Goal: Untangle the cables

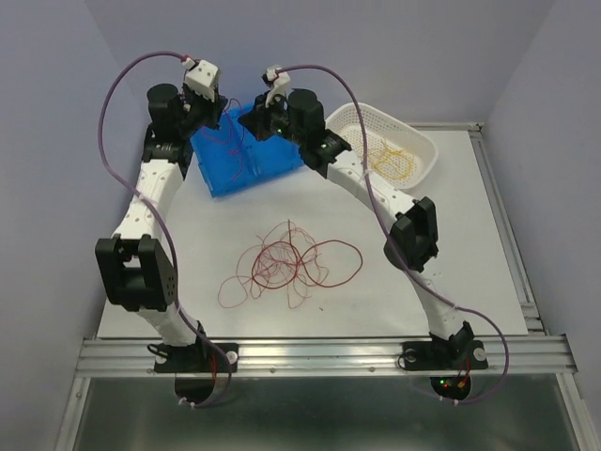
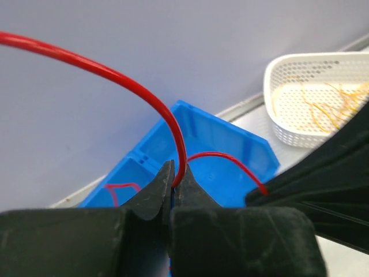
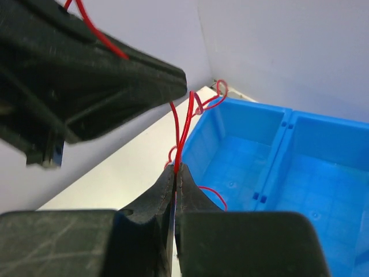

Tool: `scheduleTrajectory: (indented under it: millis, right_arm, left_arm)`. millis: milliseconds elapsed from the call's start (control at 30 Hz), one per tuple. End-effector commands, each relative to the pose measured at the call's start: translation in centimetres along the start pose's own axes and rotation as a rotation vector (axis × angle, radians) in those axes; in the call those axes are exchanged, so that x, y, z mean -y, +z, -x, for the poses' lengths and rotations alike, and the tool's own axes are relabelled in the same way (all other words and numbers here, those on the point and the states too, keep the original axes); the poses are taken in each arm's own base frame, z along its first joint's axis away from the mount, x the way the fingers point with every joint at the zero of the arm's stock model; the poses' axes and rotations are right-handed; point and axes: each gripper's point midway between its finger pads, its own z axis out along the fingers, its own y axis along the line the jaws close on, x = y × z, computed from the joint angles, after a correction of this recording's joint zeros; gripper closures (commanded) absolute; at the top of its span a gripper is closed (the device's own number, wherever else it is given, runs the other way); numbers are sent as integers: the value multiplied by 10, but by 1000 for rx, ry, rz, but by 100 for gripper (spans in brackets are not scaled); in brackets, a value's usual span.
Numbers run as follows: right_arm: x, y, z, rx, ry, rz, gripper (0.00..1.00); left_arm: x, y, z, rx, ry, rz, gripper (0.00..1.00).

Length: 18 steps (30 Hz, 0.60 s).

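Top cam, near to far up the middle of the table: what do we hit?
Metal rail → tangle of red cables → blue bin

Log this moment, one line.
left gripper: shut on red cable | right gripper: shut on red cable | over blue bin | red tangle: on table

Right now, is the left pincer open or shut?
Shut: the left pincer clamps a red wire, with no gap showing.

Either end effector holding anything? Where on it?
Both shut on red cable: left end effector pinches a strand between its tips, right end effector likewise, above the blue bin.
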Motion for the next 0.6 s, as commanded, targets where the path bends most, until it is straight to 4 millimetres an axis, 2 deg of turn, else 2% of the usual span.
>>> scheduleTrajectory:
  millis: [0, 33, 67, 100, 133, 167, 233, 267, 400, 433, 500, 567]
  right_arm:
    - [14, -2, 79, 278, -43, 58, 99]
    - [18, 0, 74, 283, -37, 69, 99]
    - [23, 0, 76, 328, -20, 108, 99]
    - [29, 3, 59, 314, -4, 117, 99]
    - [32, 3, 58, 332, 0, 128, 99]
    - [33, 4, 60, 360, -1, 141, 99]
    - [39, 13, 44, 352, 4, 164, 99]
    - [42, 19, 28, 330, 8, 179, 99]
    - [44, 27, 10, 331, 32, 209, 99]
    - [48, 32, -5, 312, 43, 212, 99]
    - [45, 33, -15, 300, 56, 247, 99]
    - [46, 38, -36, 273, 68, 263, 99]
  left_arm:
    - [-35, 27, 29, 96, 6, 35, 100]
    - [-50, 30, 22, 87, 2, 56, 100]
    - [-57, 43, 1, 55, -15, 61, 100]
    - [-66, 47, 6, 68, -9, 76, 100]
    - [-72, 56, -11, 45, -27, 87, 100]
    - [-78, 60, -16, 46, -29, 99, 100]
    - [-85, 65, -19, 49, -39, 110, 100]
    - [-89, 71, -33, 27, -54, 111, 100]
    - [-89, 80, -58, -8, -79, 102, 100]
    - [-88, 81, -65, -20, -86, 100, 100]
    - [-84, 82, -82, -49, -100, 88, 100]
    - [-83, 81, -90, -61, -105, 88, 100]
